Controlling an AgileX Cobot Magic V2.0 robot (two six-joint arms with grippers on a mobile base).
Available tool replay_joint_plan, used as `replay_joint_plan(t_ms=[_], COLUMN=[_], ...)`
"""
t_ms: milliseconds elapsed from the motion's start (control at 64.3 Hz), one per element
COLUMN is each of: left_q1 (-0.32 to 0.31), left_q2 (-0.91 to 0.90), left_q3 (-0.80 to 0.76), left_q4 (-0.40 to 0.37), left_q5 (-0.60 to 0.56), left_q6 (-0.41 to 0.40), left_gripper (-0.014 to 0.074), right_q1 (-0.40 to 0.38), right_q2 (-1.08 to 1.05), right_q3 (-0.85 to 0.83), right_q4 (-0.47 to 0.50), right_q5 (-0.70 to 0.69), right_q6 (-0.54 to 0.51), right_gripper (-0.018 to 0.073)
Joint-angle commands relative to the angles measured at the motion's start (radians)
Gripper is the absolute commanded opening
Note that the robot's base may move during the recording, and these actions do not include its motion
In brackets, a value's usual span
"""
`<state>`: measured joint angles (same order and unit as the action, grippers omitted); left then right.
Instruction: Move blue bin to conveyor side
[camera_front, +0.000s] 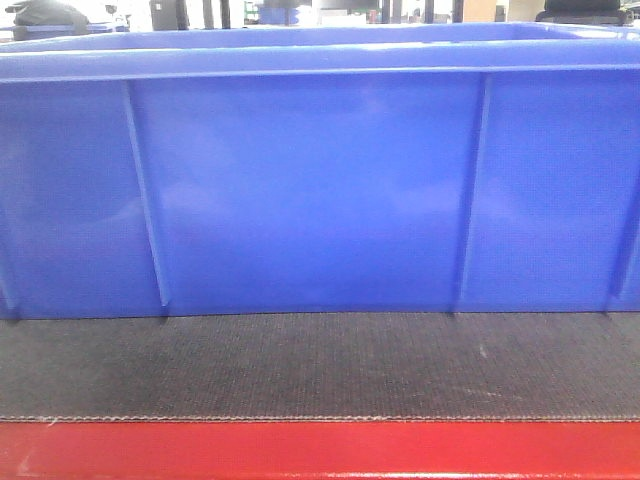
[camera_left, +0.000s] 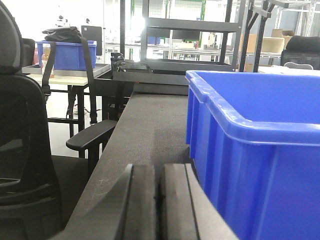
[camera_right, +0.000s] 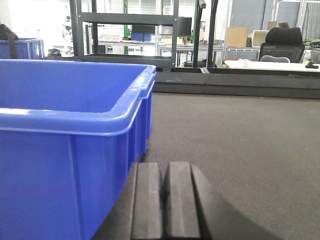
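Where the front view looks across the conveyor (camera_front: 320, 365), the blue bin (camera_front: 320, 190) sits on the belt behind the red frame edge (camera_front: 320, 448). Left wrist: left hand (camera_left: 160, 200) pressed together, empty, bin just right. Right wrist: right hand (camera_right: 164, 200) together, empty, bin just left.

Bin (camera_front: 310, 190): glossy blue, ribbed. Belt (camera_front: 320, 365): dark grey woven texture; red frame edge (camera_front: 320, 448). Grippers (camera_left: 159, 200): black.

Blue bin (camera_front: 310, 190) blocks my middle; bare conveyor (camera_right: 240, 140) open right, narrower strip left, beside it.
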<state>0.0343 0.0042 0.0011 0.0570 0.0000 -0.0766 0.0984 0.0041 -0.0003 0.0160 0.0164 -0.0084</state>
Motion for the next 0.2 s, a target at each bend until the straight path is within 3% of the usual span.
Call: replay_joint_plan(t_ms=[0,187], left_q1=[0.002,0.002], left_q2=[-0.004,-0.004], left_q3=[-0.001,-0.001], left_q4=[-0.005,-0.005], left_q5=[-0.018,-0.018], left_q6=[0.005,0.005], left_gripper=[-0.0027,-0.0027], right_q1=[0.003,0.003], right_q2=[-0.004,-0.004], right_q3=[0.000,0.000], right_q4=[-0.002,-0.002], right_q5=[-0.016,-0.016], right_q6=[0.000,0.000], right_gripper=[-0.0089,-0.0089])
